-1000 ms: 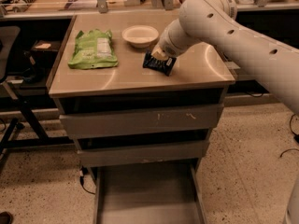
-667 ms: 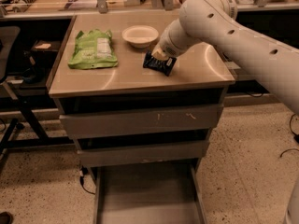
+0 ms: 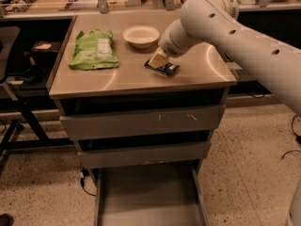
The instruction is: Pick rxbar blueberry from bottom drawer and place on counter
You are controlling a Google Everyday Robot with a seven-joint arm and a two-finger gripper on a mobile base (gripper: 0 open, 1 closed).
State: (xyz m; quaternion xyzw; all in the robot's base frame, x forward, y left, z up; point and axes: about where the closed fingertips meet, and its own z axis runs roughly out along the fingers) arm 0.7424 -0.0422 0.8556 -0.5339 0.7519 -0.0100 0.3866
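Camera view: small flat rxbar blueberry [image 3: 165, 68] in dark blue-black wrapper lies on glossy beige-grey square table [image 3: 117, 79], just front-right of round white bowl [image 3: 141, 36]. Pincer [image 3: 158, 60] rests on bar's bowl-side end, touching it; released. Wide grey metal bottom drawer [image 3: 146, 201] stands open, well below bowl. Judgement: placing step. Rise straight up, avoid dragging wrapper toward bowl.

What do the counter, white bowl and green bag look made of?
The counter looks like polished metal or laminate: glossy reflections. The bowl: matte off-white, perhaps paper or plastic. The green bag: crinkly, shiny plastic film. The gripper is at the rxbar blueberry on the counter.
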